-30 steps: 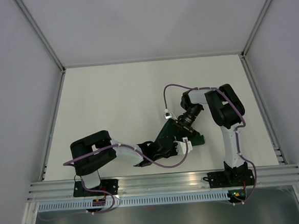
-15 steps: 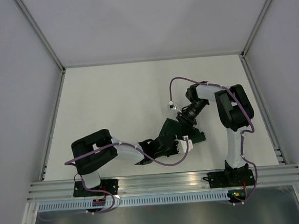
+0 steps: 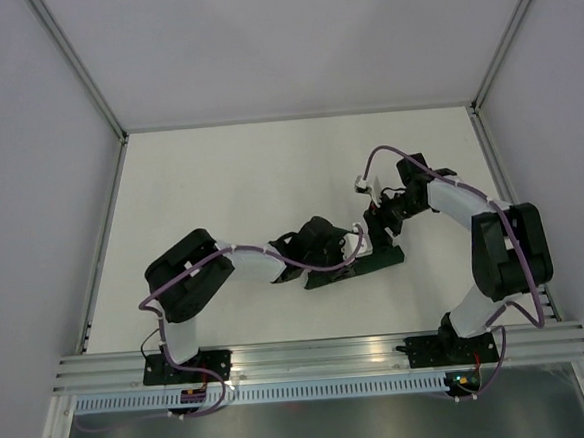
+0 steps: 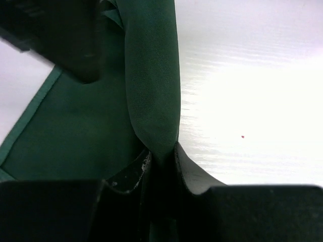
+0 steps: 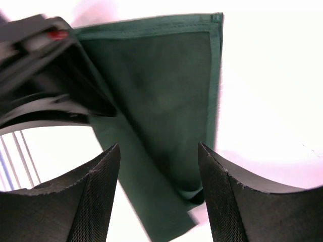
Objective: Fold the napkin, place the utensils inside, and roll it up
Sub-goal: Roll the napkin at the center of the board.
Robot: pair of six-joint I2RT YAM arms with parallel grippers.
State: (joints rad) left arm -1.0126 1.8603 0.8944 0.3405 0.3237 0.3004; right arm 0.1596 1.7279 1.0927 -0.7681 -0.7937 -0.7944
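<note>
The dark green napkin (image 3: 375, 263) lies as a folded strip on the white table, right of centre. My left gripper (image 3: 343, 261) is shut on a raised fold of it; in the left wrist view the cloth (image 4: 151, 75) runs up out of the pinched gripper (image 4: 162, 154). My right gripper (image 3: 381, 238) is open just above the napkin's right part. In the right wrist view the gripper (image 5: 159, 194) hangs over a hemmed flap of the napkin (image 5: 166, 96), with both fingertips (image 5: 96, 196) clear of the cloth. The fork is not in view.
The white table (image 3: 219, 184) is walled by grey panels on the left, back and right. An aluminium rail (image 3: 311, 353) runs along the near edge by the arm bases. The left arm (image 5: 40, 65) shows dark at the upper left of the right wrist view.
The right arm swung out to the right and its gripper shifted right along the napkin. The left gripper moved away from its base with the cloth. The napkin went from a wider piece to a narrow strip.
</note>
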